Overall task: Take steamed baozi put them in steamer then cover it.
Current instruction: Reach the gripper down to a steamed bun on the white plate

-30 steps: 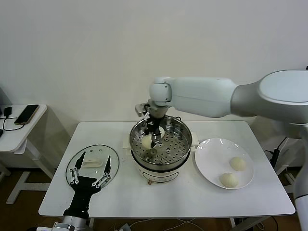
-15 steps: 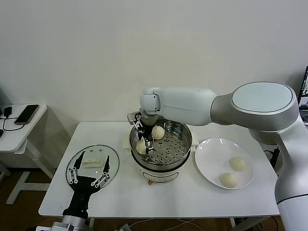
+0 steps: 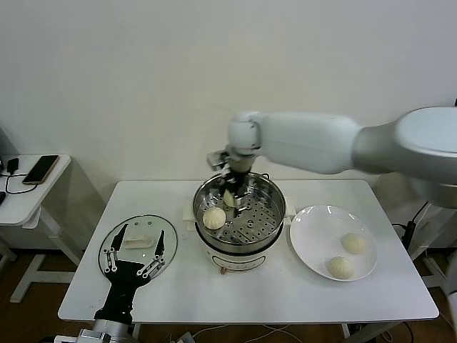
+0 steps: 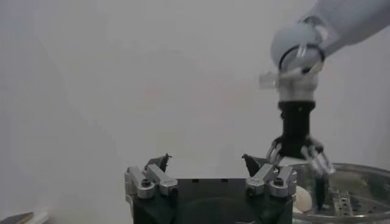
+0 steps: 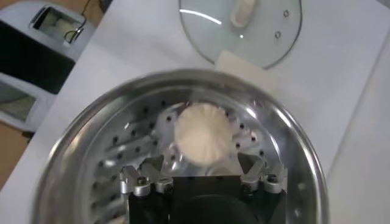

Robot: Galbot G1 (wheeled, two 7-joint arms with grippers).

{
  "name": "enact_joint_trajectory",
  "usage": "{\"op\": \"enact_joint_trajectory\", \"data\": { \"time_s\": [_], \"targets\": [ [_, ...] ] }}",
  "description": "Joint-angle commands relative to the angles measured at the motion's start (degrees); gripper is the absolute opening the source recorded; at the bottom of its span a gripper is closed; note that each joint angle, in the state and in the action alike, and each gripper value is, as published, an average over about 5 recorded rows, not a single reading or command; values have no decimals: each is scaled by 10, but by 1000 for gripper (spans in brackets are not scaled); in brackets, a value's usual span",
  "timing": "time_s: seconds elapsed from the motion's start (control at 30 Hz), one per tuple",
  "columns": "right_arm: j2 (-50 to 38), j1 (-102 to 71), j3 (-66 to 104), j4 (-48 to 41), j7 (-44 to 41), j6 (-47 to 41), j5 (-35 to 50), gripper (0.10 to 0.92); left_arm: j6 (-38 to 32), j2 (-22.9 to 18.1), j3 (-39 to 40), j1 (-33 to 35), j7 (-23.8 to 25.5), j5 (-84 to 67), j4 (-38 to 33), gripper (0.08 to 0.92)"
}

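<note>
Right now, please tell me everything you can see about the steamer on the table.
The steamer is a round, shiny steel pot on a white base, standing upright on the white table, between the glass lid and the white plate. It is uncovered. Inside sits a perforated steel tray carrying two baozi: one on its left side, another farther back, partly hidden by the right gripper, which hangs open just above the pot.

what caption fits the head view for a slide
Right gripper open above the steamer holding two baozi, two more on the plate; left gripper parked over the glass lid.
</note>
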Motion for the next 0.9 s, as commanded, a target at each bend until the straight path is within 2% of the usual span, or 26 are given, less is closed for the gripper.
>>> {"op": "enact_joint_trajectory", "data": {
  "time_s": [0.03,0.2,0.43,0.63,0.9],
  "targets": [
    [-223,53,9,83,-102,47,-83,823,0,-2,2,2,0,2,-3,823],
    [-310,6,7,75,-115,75,-141,823,0,-4,1,5,0,3,-6,823],
    [-363,-125,55,58,-96,93,-204,823,1,-11,-4,11,0,4,-9,823],
    [-361,-252,144,19,-77,98,-244,823,0,-16,-9,19,0,5,-11,823],
    [-323,-331,209,-17,-74,100,-271,823,0,-17,-17,24,0,7,-9,823]
  ]
}}
